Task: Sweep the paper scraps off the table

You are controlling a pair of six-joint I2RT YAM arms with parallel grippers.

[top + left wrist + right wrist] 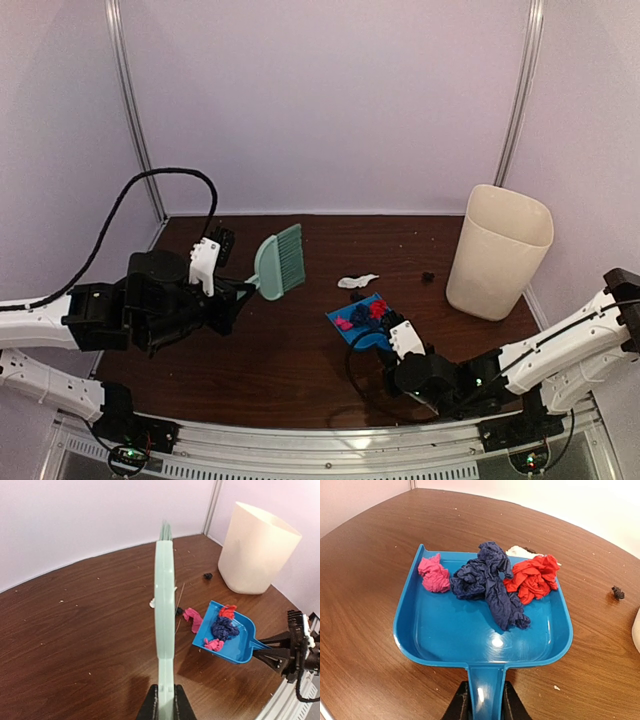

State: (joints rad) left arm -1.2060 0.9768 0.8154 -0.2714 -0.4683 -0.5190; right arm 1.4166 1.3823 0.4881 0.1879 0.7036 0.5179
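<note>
My left gripper (165, 702) is shut on the handle of a mint-green brush (164, 595), held above the table (75, 630) left of centre (280, 262). My right gripper (487, 706) is shut on the handle of a blue dustpan (445, 630). The pan (350, 334) holds a pink scrap (434, 573), a dark blue scrap (487, 582) and a red scrap (532, 577). On the wood lie a pink scrap (192, 618) by the pan's lip, a white scrap (357, 281), a small black bit (179, 611) and a black scrap (428, 275) near the bin.
A tall cream bin (498, 250) stands at the back right, also in the left wrist view (255, 547). White walls with metal posts close off the back and sides. A black cable loops over the left arm (150, 180). Tiny pale crumbs speckle the wood.
</note>
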